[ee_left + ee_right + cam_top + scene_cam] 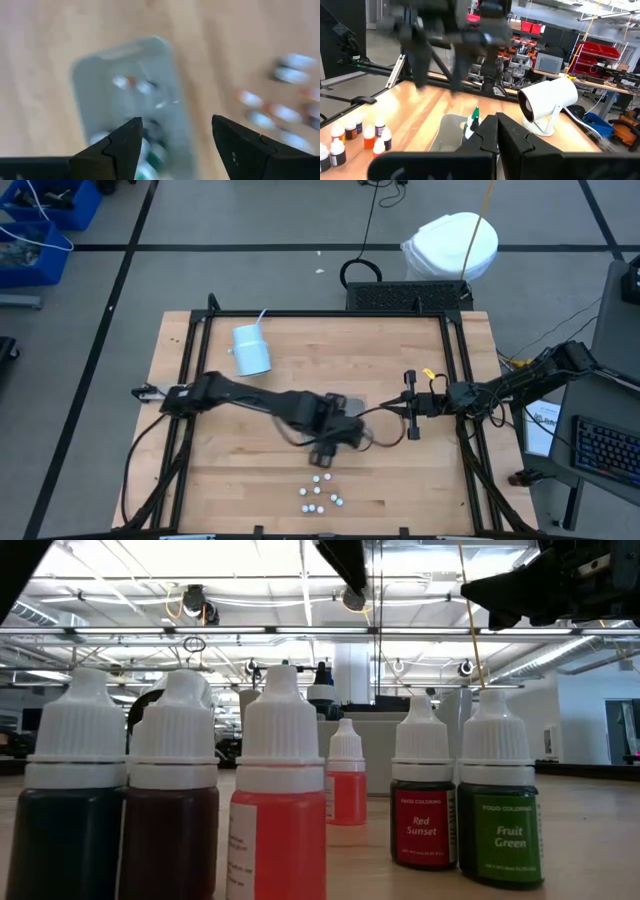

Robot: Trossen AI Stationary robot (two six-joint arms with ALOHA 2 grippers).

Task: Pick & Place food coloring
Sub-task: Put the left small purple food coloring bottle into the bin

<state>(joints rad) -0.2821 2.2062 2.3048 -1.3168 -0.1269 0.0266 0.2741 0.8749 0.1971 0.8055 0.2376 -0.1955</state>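
High view: your left gripper (335, 442) hangs over the table (420, 480) middle; the food coloring (318, 492) clusters just past it, toward the table's near edge.
Low view: bottles stand upright in a row, two labelled Red Sunset and Fruit Green.
Left wrist view: your fingers (125, 145) are spread wide above the grey tray (127, 95); most bottles lie apart, beside it.
Right wrist view: your right gripper (496, 131) is pressed together, near the grey tray.
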